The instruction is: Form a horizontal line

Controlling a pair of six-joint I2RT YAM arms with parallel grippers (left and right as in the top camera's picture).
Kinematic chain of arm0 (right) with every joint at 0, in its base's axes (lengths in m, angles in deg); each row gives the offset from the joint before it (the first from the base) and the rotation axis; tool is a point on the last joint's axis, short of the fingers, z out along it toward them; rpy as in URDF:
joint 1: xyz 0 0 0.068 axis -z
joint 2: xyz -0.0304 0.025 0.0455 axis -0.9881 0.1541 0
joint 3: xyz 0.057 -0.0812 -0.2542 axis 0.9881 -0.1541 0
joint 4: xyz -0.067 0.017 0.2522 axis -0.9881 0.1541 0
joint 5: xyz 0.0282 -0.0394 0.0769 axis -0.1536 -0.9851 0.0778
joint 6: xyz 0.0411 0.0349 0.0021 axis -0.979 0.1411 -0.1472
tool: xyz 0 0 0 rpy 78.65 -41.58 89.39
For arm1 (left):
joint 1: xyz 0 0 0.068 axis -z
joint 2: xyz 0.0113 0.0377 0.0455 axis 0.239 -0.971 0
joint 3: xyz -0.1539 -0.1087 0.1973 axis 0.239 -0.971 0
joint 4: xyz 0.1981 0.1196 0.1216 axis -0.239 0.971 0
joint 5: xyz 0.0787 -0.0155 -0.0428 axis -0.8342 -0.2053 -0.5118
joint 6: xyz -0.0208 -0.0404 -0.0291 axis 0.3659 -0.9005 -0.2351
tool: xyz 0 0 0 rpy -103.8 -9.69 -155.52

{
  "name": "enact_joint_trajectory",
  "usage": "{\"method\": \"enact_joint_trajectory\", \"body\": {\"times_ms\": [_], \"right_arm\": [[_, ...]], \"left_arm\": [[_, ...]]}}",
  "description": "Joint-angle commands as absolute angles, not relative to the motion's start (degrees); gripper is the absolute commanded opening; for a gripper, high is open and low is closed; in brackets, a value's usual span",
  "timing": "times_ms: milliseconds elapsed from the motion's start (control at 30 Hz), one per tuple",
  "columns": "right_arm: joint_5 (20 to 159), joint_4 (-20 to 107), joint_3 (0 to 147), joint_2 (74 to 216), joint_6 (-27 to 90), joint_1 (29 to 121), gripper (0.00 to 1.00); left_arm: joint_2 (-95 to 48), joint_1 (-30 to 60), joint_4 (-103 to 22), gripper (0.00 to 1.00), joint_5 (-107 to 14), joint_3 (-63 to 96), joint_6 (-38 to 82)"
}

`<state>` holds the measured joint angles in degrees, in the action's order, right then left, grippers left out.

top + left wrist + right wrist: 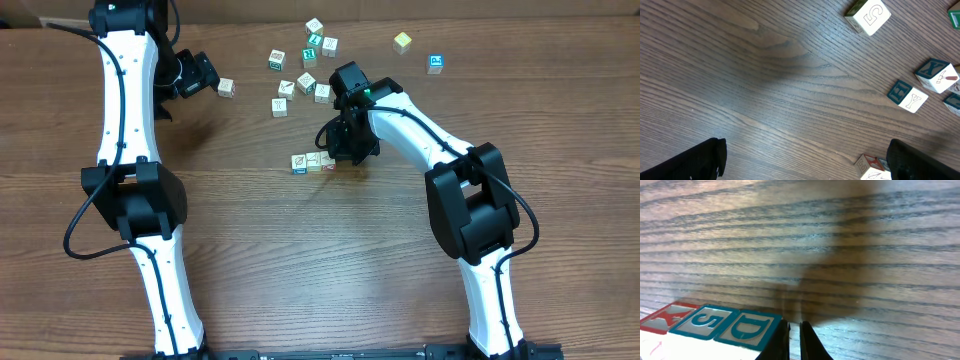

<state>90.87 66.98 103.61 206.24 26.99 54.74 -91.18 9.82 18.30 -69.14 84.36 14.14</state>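
The horizontal line (313, 161) is a short row of pale picture cubes near the table's middle. In the right wrist view its near faces (715, 325) read a red X, a blue 5 and a blue D, edge to edge. My right gripper (795, 341) is shut with nothing between its fingers, its tips just right of the D cube (747, 328). From overhead the right gripper (345, 150) covers the row's right end. My left gripper (807, 162) is open over bare wood at the back left, and a red-marked cube (872, 167) sits by its right finger (920, 160).
Several loose cubes (306, 82) lie scattered behind the row, with a yellow-green one (402, 42) and a blue one (436, 64) further right. One single cube (226, 87) sits beside the left gripper (205, 75). A "5" cube (868, 16) shows in the left wrist view.
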Motion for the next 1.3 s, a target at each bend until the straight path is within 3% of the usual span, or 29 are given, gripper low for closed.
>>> {"method": "enact_joint_trajectory", "body": {"times_ms": [0,333,600,700,733,800,867,1267], "right_arm": [[87.86,66.76,103.0,205.26,27.17,54.48,0.08],[77.96,64.21,104.47,205.26,27.19,54.57,0.04],[77.52,69.95,116.71,205.24,30.03,54.63,0.05],[77.45,73.74,124.68,205.24,30.86,54.68,0.21],[77.47,74.22,127.59,205.24,31.78,54.72,0.34],[76.8,70.96,131.31,205.24,31.95,54.74,0.8],[76.82,68.88,131.09,205.41,31.91,54.74,0.97],[80.29,66.19,130.0,206.14,30.82,54.09,1.0]], "left_arm": [[-90.5,9.73,18.26,1.0,-68.73,85.5,14.55],[-90.5,9.73,18.28,0.99,-68.73,85.5,14.55],[-90.5,9.73,18.26,1.0,-68.73,85.5,14.57],[-90.5,9.73,18.26,1.0,-68.73,85.5,14.57],[-90.5,9.73,18.26,1.0,-68.73,85.47,14.57],[-90.5,9.73,18.26,1.0,-68.73,85.47,14.57],[-90.5,9.73,18.28,1.0,-68.73,85.5,14.55],[-90.5,9.73,18.26,1.0,-68.73,85.5,14.55]]}}
